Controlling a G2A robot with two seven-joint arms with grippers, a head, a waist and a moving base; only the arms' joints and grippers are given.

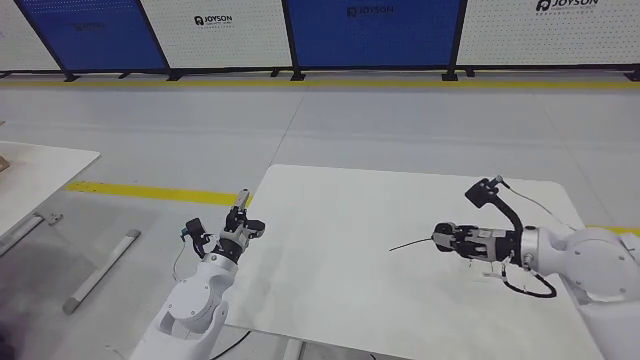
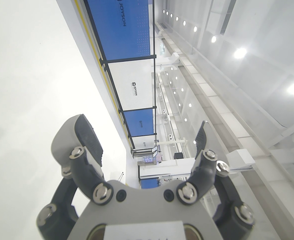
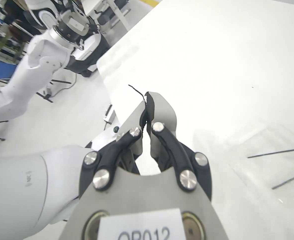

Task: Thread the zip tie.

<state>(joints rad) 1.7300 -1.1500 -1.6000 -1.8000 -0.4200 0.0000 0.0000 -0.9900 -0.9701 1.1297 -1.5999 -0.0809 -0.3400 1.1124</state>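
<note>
bench [image 1: 350,210]: white, rounded corners; both arms work at it, one from each side.
right arm [image 1: 580,260]: comes in over the bench's right part, wrist aimed toward the left side.
left arm [image 1: 200,300]: stands at the bench's left edge.
left end effector [image 2: 144,131]: fingers wide apart, nothing between them. In the top view [image 1: 240,215] it sits right at the left bench edge, tips aimed away from the robot, well apart from the zip tie.
right end effector [image 3: 147,101]: fingers pressed together, clamped on the zip tie. In the top view [image 1: 440,237] it is over the right half of the bench.
clear plastic sheet [image 3: 262,146]: lies flat on the bench beside the right end effector.
zip tie [image 3: 136,91]: thin, black, pinched between the right pads. A short, slightly kinked free end sticks out past the fingertips. In the top view [image 1: 410,245] it runs from the tips toward the bench's middle, pointing at the left arm's side. Its tip does not touch the surface.
two thin dark strips [image 3: 277,152]: lying on the clear sheet, near each other, apart from the end effector.
</note>
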